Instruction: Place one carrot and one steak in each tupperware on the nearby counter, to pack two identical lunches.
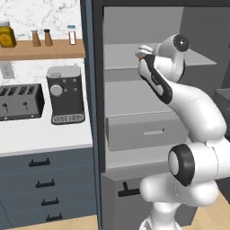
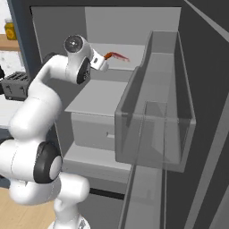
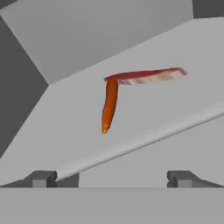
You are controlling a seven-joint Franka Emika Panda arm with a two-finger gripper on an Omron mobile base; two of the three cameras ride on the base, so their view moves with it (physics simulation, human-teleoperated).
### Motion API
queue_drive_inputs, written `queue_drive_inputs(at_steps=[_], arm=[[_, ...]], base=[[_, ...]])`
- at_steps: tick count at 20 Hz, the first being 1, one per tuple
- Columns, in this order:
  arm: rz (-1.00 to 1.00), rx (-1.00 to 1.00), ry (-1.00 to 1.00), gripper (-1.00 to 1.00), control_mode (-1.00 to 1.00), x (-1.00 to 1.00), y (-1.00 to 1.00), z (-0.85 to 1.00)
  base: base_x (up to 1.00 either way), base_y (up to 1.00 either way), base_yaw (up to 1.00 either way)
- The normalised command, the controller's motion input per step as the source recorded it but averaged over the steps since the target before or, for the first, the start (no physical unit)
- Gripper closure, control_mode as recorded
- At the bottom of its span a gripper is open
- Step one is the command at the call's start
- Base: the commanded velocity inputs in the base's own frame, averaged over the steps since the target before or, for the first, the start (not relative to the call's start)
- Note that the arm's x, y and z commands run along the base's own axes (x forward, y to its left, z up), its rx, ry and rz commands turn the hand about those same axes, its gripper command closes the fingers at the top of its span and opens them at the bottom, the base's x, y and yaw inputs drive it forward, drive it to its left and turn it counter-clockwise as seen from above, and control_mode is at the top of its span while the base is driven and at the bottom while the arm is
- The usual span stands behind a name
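An orange carrot (image 3: 109,105) lies on a grey shelf (image 3: 175,113) inside the open cabinet. Its thick end touches one end of a flat red-and-pink steak (image 3: 148,75). My gripper (image 3: 113,178) is open and empty, with the shelf's front edge between it and the carrot. From the right base view the steak (image 2: 118,56) shows as a red strip on the upper shelf, just past my hand (image 2: 99,61). The white counter (image 1: 40,134) over dark blue drawers stands to the left of the cabinet. The tupperware is out of view.
A toaster (image 1: 20,102) and a coffee machine (image 1: 66,95) stand on the counter, under a wooden shelf (image 1: 42,49) holding jars. Below my arm sits a grey drawer (image 1: 146,131). The open door with clear bins (image 2: 156,112) stands close on the right.
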Motion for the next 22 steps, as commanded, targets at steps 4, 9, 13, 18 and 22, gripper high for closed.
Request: queue_drive_inputs(at_steps=[4,9,13,18,22], arm=[[-0.02,0.02,0.21,-1.00,-1.00,0.44,0.00,0.00],[0.00,-0.06,0.11,-1.00,-1.00,0.45,0.03,-0.06],[0.02,-0.19,-0.01,-1.00,-1.00,0.51,0.10,-0.93],[0.02,-0.20,-0.17,-1.00,-1.00,0.51,0.00,-0.51],[0.00,-0.06,-0.16,-1.00,-1.00,0.52,0.00,0.00]], base=[[0.00,0.00,0.00],[0.00,0.00,0.00],[0.00,0.00,0.00],[0.00,0.00,0.00],[0.00,0.00,0.00]])
